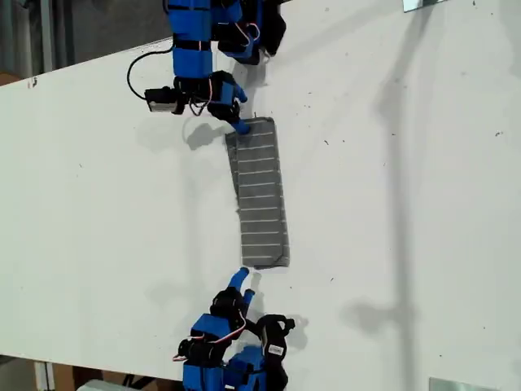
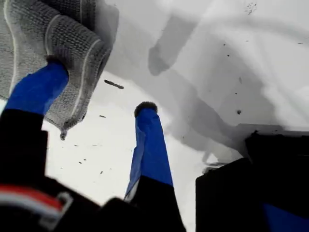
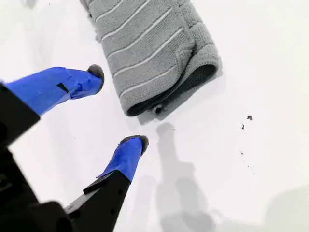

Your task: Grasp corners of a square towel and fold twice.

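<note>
The grey striped towel [image 1: 260,195] lies on the white table [image 1: 391,204], folded into a long narrow strip. At its end toward the exterior view's top, my first gripper [image 1: 242,124] stands open. One blue finger [image 2: 41,87] touches the cloth [image 2: 53,38] near a corner [image 2: 65,126], while the other finger [image 2: 149,140] hovers apart above bare table. My second gripper [image 1: 244,275] is open just off the strip's other end, toward the exterior view's bottom. The layered corner [image 3: 145,107] of the towel [image 3: 149,48] lies near its fingertips [image 3: 91,77], and nothing sits between them.
A black cable [image 1: 134,69] loops beside the first arm's base at the exterior view's top. Metal pieces sit at the exterior view's top right [image 1: 423,4] and bottom right [image 1: 460,384]. The table's edge [image 1: 81,67] slants across the exterior view's upper left.
</note>
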### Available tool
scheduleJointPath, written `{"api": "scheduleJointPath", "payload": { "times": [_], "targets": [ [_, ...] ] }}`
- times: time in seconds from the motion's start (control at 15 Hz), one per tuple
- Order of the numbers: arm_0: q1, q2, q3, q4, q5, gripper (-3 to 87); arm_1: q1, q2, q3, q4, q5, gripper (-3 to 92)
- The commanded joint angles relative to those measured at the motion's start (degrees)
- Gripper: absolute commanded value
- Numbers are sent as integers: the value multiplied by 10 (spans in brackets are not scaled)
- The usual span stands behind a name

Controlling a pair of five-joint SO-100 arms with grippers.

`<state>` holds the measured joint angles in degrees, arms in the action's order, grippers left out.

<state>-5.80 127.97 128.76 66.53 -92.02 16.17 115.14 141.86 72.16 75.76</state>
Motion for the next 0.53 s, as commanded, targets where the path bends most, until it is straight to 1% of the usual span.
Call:
{"api": "scheduleJointPath", "payload": {
  "times": [0.0, 0.2, 0.33, 0.47],
  "targets": [
    [11, 16, 0, -17, -13, 244, -4, -127, -27, -33, -11, 315],
    [14, 25, 8, -19, -18, 244, -47, -117, -60, -58, -3, 308],
    [14, 27, 9, -20, -21, 244, -102, -110, -105, -62, 33, 304],
    [18, 30, 6, -21, -25, 244, -126, -123, -108, -83, 59, 301]
  ]
}}
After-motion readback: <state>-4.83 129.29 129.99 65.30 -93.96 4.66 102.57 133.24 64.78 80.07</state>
